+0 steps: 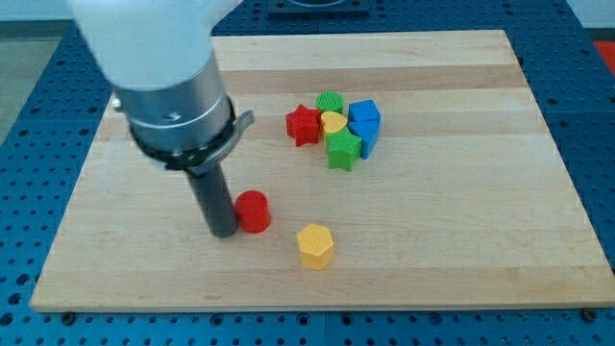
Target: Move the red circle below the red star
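Note:
The red circle lies on the wooden board left of centre, toward the view's bottom. My tip stands right against its left side, touching or almost touching it. The red star sits up and to the right of the circle, at the left end of a tight cluster of blocks. The arm's white and grey body covers the board's upper left.
To the red star's right are a yellow heart, a green circle, a green star and two blue blocks. A yellow hexagon lies to the lower right of the red circle. The wooden board rests on a blue table.

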